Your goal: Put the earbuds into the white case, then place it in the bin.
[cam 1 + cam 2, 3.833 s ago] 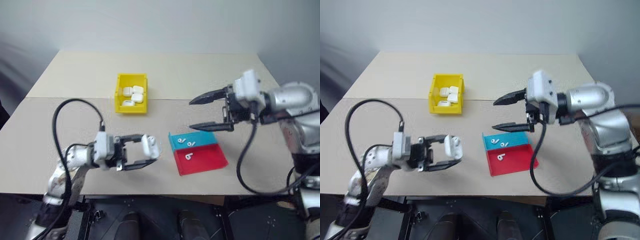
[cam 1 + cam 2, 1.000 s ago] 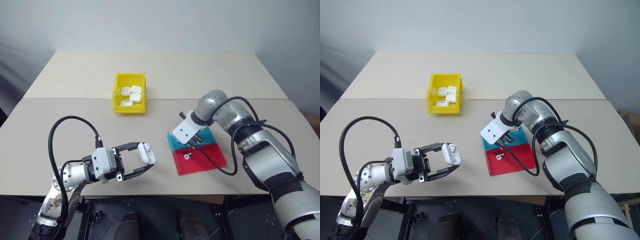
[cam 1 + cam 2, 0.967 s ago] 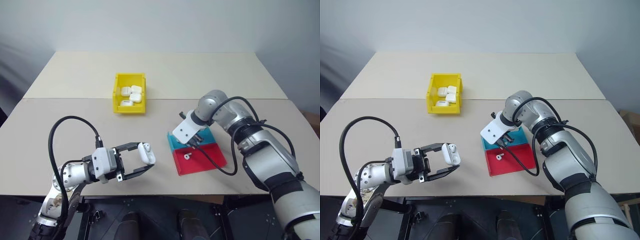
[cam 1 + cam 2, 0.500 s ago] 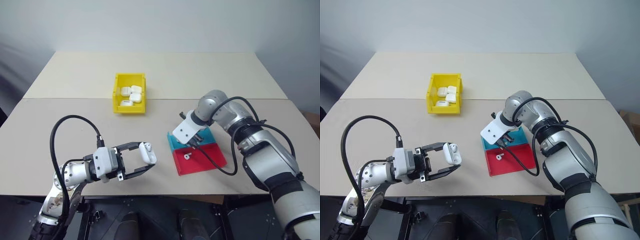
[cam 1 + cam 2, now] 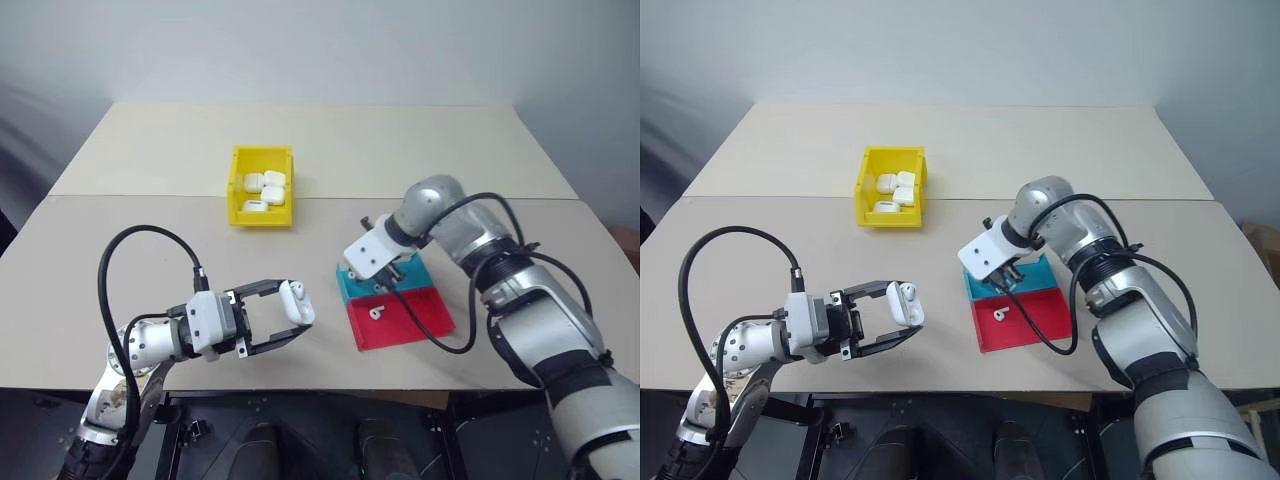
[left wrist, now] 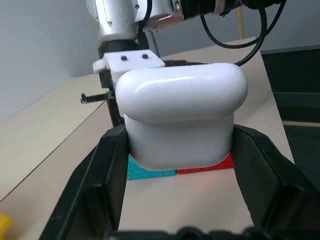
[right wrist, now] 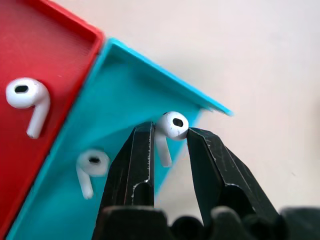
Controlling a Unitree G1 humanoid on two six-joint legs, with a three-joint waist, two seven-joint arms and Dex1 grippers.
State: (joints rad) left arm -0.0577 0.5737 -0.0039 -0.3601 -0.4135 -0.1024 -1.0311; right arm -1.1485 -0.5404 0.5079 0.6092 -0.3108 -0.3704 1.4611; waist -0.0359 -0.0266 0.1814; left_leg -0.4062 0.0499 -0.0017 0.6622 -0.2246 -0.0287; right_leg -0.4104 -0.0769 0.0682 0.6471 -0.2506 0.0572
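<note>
My left gripper (image 5: 293,310) is shut on the white case (image 5: 297,301), holding it above the table's front left; in the left wrist view the case (image 6: 182,117) sits between both black fingers (image 6: 107,170). My right gripper (image 7: 167,132) is shut on one of the earbuds (image 7: 173,124), pinched by its head a little above the blue tray (image 7: 125,100). A second earbud (image 7: 91,165) lies in that blue tray. A third (image 7: 27,97) lies in the red tray (image 7: 55,55). The yellow bin (image 5: 262,218) stands at the table's middle back, apart from both grippers.
Several white cases (image 5: 265,188) lie inside the bin. The blue tray (image 5: 352,290) and red tray (image 5: 415,320) sit side by side at the front right, under my right gripper (image 5: 385,280). A black cable (image 5: 110,290) loops above my left arm.
My right gripper has come down to the blue tray and now has an earbud pinched between its fingers. My left gripper has stayed in place with the case.
</note>
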